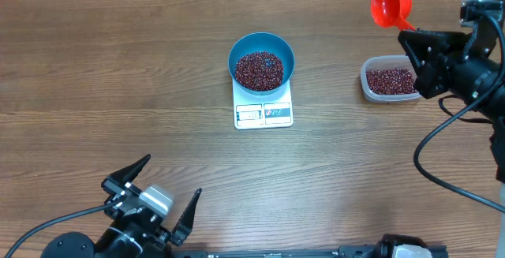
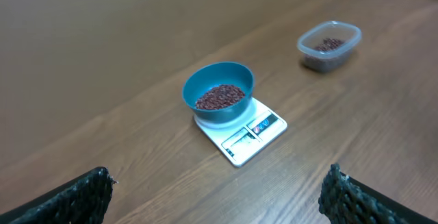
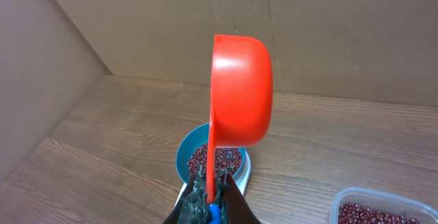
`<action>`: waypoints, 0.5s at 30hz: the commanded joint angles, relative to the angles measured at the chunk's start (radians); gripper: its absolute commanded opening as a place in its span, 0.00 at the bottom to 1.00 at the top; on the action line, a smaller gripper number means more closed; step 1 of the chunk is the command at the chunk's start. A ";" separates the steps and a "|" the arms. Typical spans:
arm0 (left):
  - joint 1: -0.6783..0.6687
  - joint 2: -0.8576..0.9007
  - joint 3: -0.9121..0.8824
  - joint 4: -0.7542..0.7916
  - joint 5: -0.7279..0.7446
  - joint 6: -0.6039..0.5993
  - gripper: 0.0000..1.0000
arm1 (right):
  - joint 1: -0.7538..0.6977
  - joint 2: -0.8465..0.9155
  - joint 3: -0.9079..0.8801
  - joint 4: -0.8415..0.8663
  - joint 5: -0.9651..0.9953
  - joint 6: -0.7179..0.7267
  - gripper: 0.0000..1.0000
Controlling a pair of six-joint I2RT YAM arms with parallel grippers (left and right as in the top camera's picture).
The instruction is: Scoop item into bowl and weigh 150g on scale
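Red scoop gripped tight in raised right tool; left tool gapes wide.

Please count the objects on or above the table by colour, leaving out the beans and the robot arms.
Blue: 1, bowl
White: 1, scale
Clear: 1, tub
Red: 1, scoop
Total: 4

The wooden surface carries a white scale near its middle and, well apart toward the right arm's side, a clear tub.
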 commanded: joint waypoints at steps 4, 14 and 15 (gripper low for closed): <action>0.004 -0.085 -0.114 0.085 -0.104 -0.184 1.00 | 0.004 -0.002 0.023 0.003 -0.010 -0.006 0.04; 0.004 -0.171 -0.270 0.204 -0.176 -0.317 1.00 | 0.004 -0.002 0.023 -0.003 -0.009 -0.007 0.04; 0.004 -0.173 -0.285 0.220 -0.187 -0.329 1.00 | 0.004 -0.002 0.023 -0.003 -0.010 -0.007 0.04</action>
